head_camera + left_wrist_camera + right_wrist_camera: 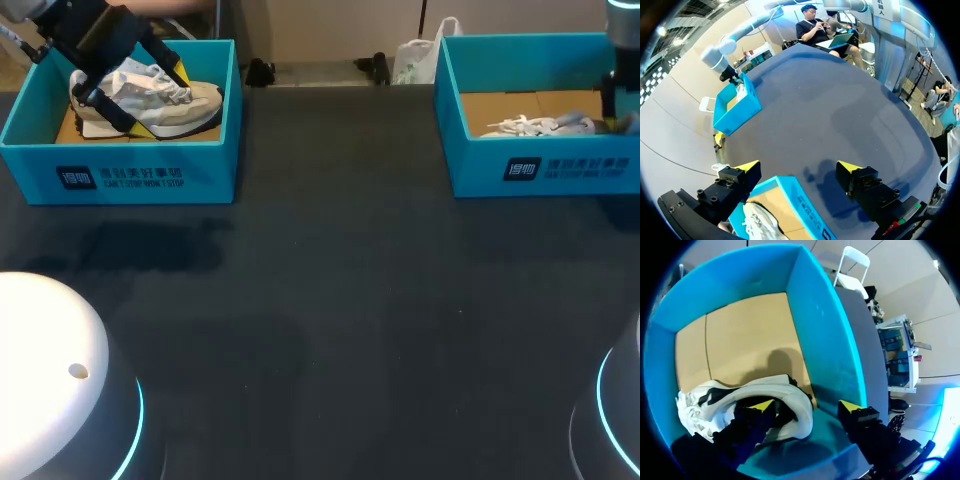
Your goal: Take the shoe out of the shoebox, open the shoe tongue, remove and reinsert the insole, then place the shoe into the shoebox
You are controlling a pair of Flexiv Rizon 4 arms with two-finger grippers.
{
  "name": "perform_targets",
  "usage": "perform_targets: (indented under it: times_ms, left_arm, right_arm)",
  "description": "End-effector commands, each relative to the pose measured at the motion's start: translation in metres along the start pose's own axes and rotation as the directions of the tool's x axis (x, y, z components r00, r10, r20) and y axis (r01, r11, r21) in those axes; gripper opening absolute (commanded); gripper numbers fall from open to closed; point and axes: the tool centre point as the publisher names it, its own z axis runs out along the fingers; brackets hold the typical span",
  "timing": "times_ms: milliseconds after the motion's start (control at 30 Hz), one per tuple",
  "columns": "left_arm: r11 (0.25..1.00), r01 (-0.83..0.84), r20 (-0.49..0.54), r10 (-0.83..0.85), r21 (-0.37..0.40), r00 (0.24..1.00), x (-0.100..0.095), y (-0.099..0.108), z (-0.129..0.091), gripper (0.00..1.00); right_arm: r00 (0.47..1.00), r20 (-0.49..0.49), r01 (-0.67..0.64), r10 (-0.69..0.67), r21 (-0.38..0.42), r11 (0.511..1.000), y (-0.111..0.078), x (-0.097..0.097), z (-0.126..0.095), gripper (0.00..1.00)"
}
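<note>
Shoe (190, 100) lies inside the left shoebox (120, 175) at the bench's far-left corner; the left gripper (799, 167) hangs over it, fingers apart, a box wall showing between them; closing here risks pinching cardboard and dragging the box. Right shoebox (540, 170), far-right corner, holds a second shoe (530, 127); the right gripper (806, 406) sits low inside, fingers apart, one tip over the collar, the other near the wall; lifting could snag it.

Open table (330, 300) stretches between far-left shoebox (150, 175) and far-right shoebox (560, 170) — their walls block sideways entry. Left shoe (195, 100) fills only part of its box; beyond right shoe (530, 127), cardboard floor lies free.
</note>
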Motion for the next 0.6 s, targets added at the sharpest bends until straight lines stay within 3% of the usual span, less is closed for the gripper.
perform_targets:
  times_ms: [33, 300, 600]
  left_arm:
    - [1.0, 0.0, -0.004, 0.0, -0.001, 1.0, -0.001, 0.0, 0.0, 1.0]
    - [1.0, 0.0, -0.004, 0.0, -0.001, 1.0, -0.001, 0.0, 0.0, 1.0]
    - [1.0, 0.0, -0.004, 0.0, -0.001, 1.0, -0.001, 0.0, 0.0, 1.0]
  right_arm:
    - [1.0, -0.018, 0.008, -0.009, -0.028, 1.0, -0.006, -0.004, -0.014, 0.85]
    - [0.996, -0.072, 0.04, -0.045, -0.073, 0.997, -0.005, 0.002, -0.042, 0.87]
    - [0.992, -0.122, 0.029, -0.044, -0.123, 0.992, -0.017, 0.003, -0.071, 1.0]
